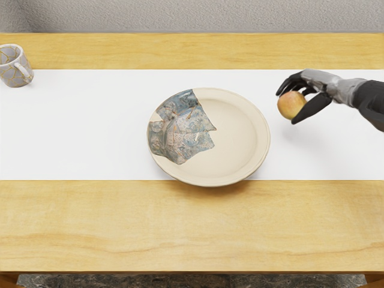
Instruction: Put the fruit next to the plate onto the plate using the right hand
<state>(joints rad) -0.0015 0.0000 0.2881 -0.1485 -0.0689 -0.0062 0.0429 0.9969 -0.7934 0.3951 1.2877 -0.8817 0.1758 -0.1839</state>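
Observation:
A yellow-red apple sits just right of the cream plate, which has a blue-grey patterned patch on its left half. My right hand comes in from the right edge and wraps the apple, with dark fingers over its top and the thumb below its right side. Whether the apple rests on the white runner or is lifted off it, I cannot tell. The left arm is out of view.
A white runner crosses the wooden table under the plate. A patterned mug stands at the far left edge, well away from the hand.

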